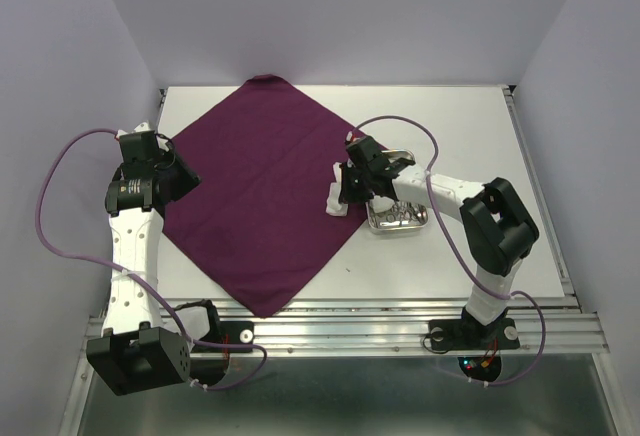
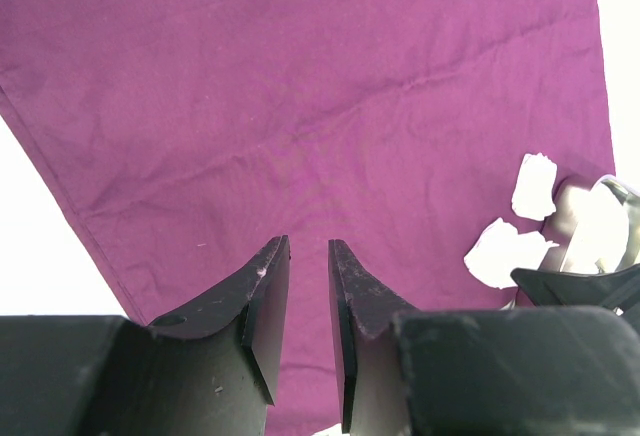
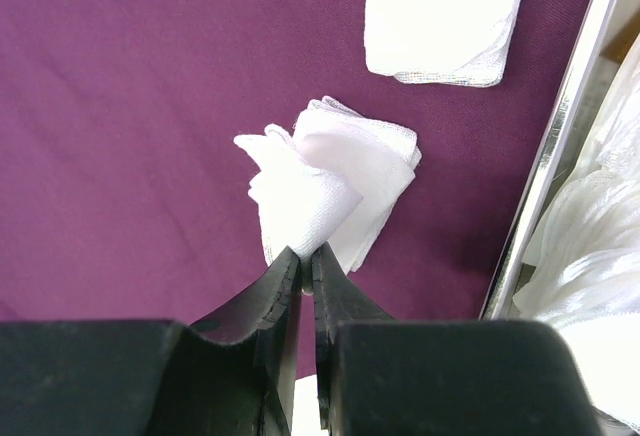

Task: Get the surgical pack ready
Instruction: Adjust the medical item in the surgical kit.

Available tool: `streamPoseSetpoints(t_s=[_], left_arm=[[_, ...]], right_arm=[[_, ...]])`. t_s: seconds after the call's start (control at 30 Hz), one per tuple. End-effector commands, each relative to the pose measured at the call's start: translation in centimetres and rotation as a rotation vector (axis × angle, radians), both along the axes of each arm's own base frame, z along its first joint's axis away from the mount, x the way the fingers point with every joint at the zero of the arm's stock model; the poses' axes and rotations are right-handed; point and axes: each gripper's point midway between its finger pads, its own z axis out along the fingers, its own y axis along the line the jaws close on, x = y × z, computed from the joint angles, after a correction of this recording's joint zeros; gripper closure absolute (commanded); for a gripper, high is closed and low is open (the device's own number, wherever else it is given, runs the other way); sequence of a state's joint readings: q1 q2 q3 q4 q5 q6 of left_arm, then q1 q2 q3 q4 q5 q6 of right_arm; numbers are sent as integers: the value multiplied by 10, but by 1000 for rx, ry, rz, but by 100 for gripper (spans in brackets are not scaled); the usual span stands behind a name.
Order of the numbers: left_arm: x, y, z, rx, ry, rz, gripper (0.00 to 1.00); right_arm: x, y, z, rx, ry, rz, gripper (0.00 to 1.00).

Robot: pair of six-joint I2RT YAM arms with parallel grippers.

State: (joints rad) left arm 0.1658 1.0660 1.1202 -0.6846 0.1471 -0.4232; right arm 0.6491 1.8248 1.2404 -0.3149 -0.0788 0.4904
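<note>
Near cloth point(image 1: 260, 186) rt edge: gauze point(image 3: 320, 181), tray point(image 1: 398, 232)

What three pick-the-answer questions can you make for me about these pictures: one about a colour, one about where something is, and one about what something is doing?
1. What colour is the cloth?
A dark purple
B green
C yellow

2. Where is the steel tray?
A on the cloth's middle
B by the cloth's right corner
C far off to the cloth's left

3. What is the right gripper doing?
A standing wide open, empty
B gripping the tray
C pinching a white gauze pad

Answers:
1 A, every view shows it purple.
2 B, the top view shows it next to that corner.
3 C, the right wrist view shows it shut on the pad.
</note>
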Motion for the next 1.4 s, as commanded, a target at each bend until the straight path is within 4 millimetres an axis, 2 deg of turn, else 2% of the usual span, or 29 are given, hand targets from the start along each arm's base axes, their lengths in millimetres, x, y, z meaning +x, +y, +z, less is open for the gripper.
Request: streamPoseSetpoints(t_s=[0.0, 0.17, 0.67, 0.73, 0.9, 1.07, 1.17, 1.27, 1.37], left_arm=[[1, 1, 2, 13, -23, -13, 67], [0, 2, 2, 16, -23, -9, 67], [1, 2, 1, 19, -21, -8, 67], [1, 3, 1, 20, -22, -9, 67], [1, 2, 0, 19, -21, -10, 67], [1, 2, 0, 18, -21, -10, 67], [1, 2, 1, 17, -23, -12, 67], [2, 1, 1, 14, -25, -14, 67], [2, 0, 1, 8, -27, -18, 68]], right_arm=[[-1, -4, 7, -5, -18, 7, 88], [4, -6, -2, -17, -3, -4, 87], [14, -10, -6, -42, -8, -31, 79], [14, -10, -6, -44, -6, -33, 74], [16, -12, -3, -50, -14, -37, 52], [17, -14, 6, -57, -27, -43, 36], [19, -15, 14, -55, -43, -50, 30], [17, -17, 23, -53, -51, -49, 20], [19, -24, 29, -78, -72, -72, 16]])
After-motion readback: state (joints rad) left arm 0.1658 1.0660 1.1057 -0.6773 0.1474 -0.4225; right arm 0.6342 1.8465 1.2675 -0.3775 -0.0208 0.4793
